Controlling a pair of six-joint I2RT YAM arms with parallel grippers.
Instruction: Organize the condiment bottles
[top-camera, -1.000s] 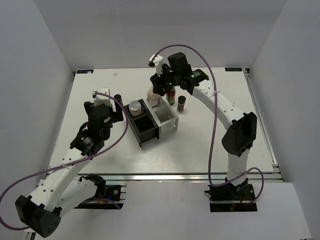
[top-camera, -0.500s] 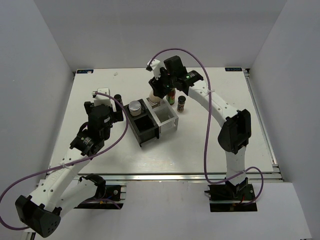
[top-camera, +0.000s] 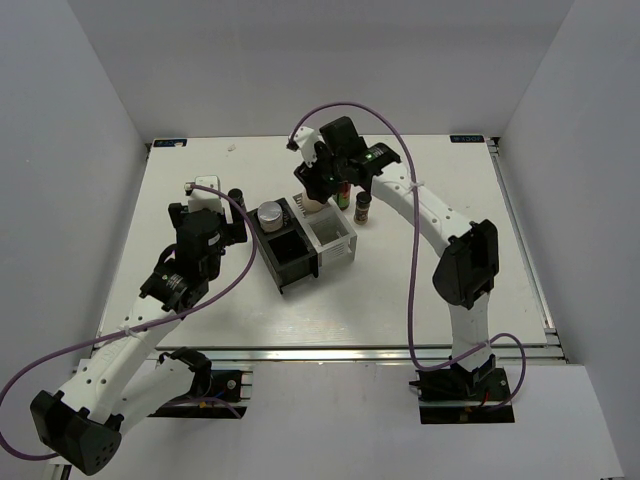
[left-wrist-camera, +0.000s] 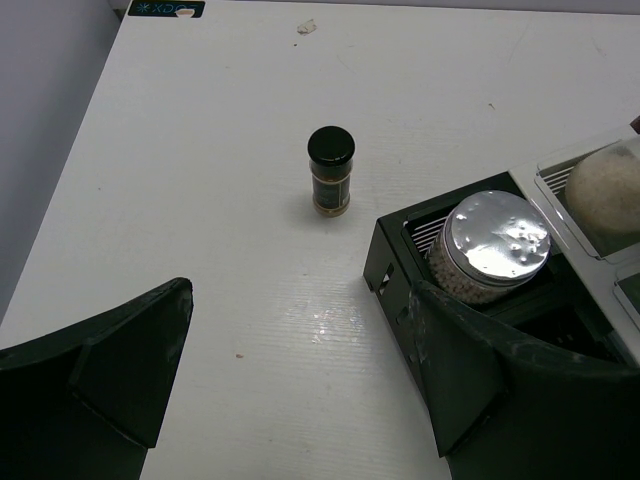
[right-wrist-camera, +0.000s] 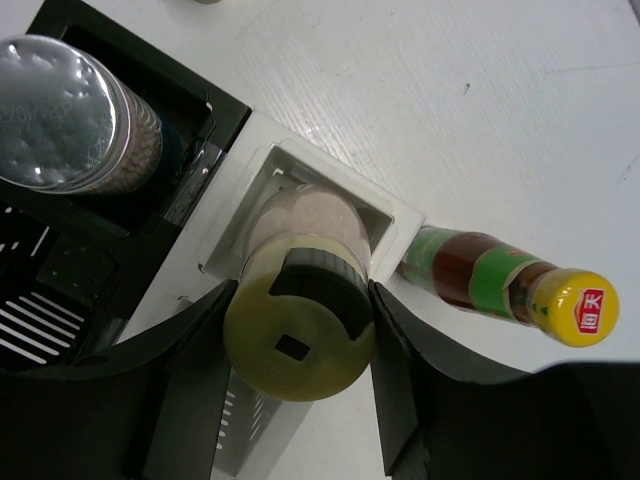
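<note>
My right gripper (right-wrist-camera: 298, 305) is shut on the cream squat bottle (right-wrist-camera: 300, 335) by its yellow-green lid, with the bottle's lower part in the back white compartment of the rack (top-camera: 338, 255). The tall sauce bottle (right-wrist-camera: 478, 270) with its yellow cap stands just right of that compartment. A black-lidded spice jar (top-camera: 364, 207) stands just right of it. The silver-lidded jar (left-wrist-camera: 495, 240) sits in the back black compartment. A second black-lidded spice jar (left-wrist-camera: 330, 170) stands alone on the table, ahead of my left gripper (left-wrist-camera: 300, 300), which is open and holds nothing.
The black half of the rack (top-camera: 296, 278) has a vacant front compartment, as does the white half. White walls close in the table (top-camera: 180, 290) on the left, back and right. A purple cable loops above each arm.
The right arm has lowered the cream bottle a little, bringing its lower part into the back white compartment. The left arm has not moved.
</note>
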